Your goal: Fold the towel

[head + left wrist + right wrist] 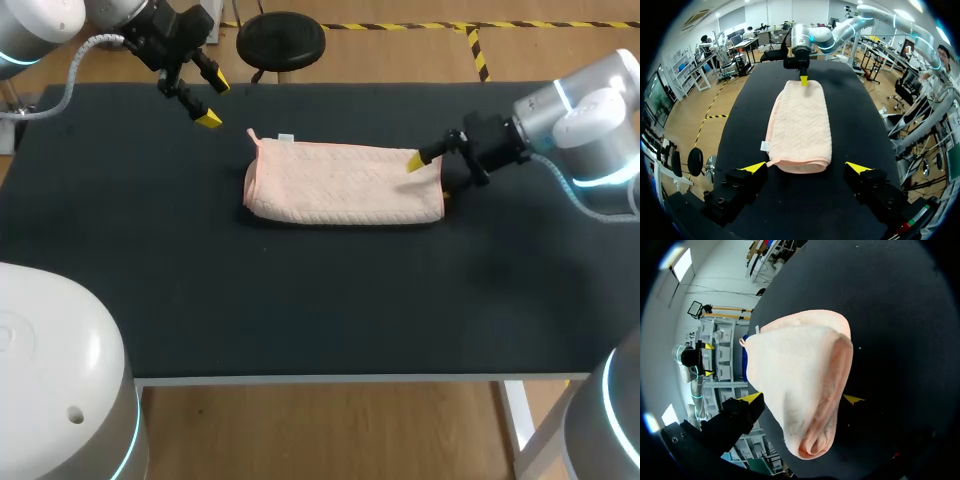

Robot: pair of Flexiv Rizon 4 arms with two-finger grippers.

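Towel (345,187) at R end effector (430,179)

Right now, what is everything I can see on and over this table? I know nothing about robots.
towel: one, pale pink, folded into a long strip, lying mid-table
tag: one, white, on the towel's far edge near its left end
table: one, black top, under the towel
left end effector: one, black with yellow tips, open, over the table's far left part, apart from the towel
right end effector: one, black with yellow tips, open, around the towel's right end
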